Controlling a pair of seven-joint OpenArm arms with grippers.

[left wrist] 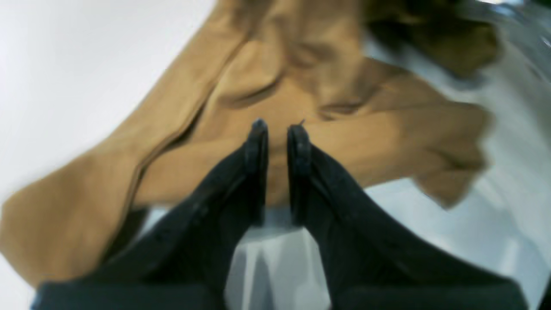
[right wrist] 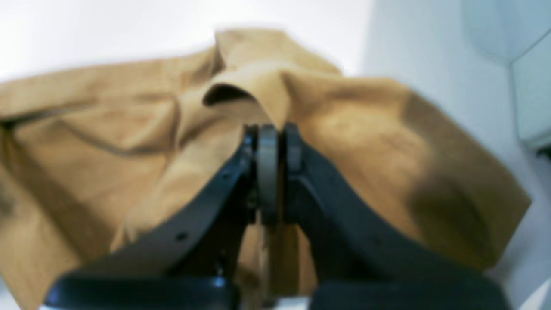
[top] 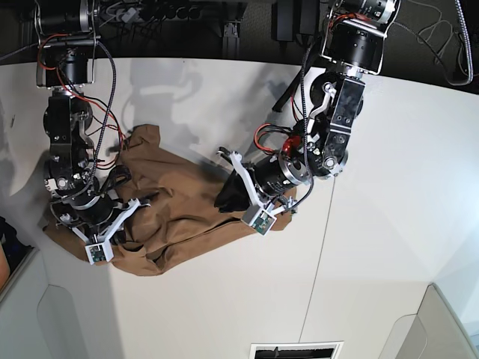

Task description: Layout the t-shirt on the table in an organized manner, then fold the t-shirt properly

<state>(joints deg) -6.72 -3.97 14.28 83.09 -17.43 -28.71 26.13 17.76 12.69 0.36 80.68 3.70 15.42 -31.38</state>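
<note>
base cam overhead; both wrist cams close, sharing the t-shirt (top: 179, 217).

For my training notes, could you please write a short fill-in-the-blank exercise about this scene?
1. The garment lying crumpled on the table is a ____ t-shirt.
2. The right gripper is ____ on a fold of the t-shirt.
3. In the left wrist view, a narrow ____ shows between the left gripper's fingertips.
4. The tabletop's colour is ____.

Missing words: brown; shut; gap; white
</note>
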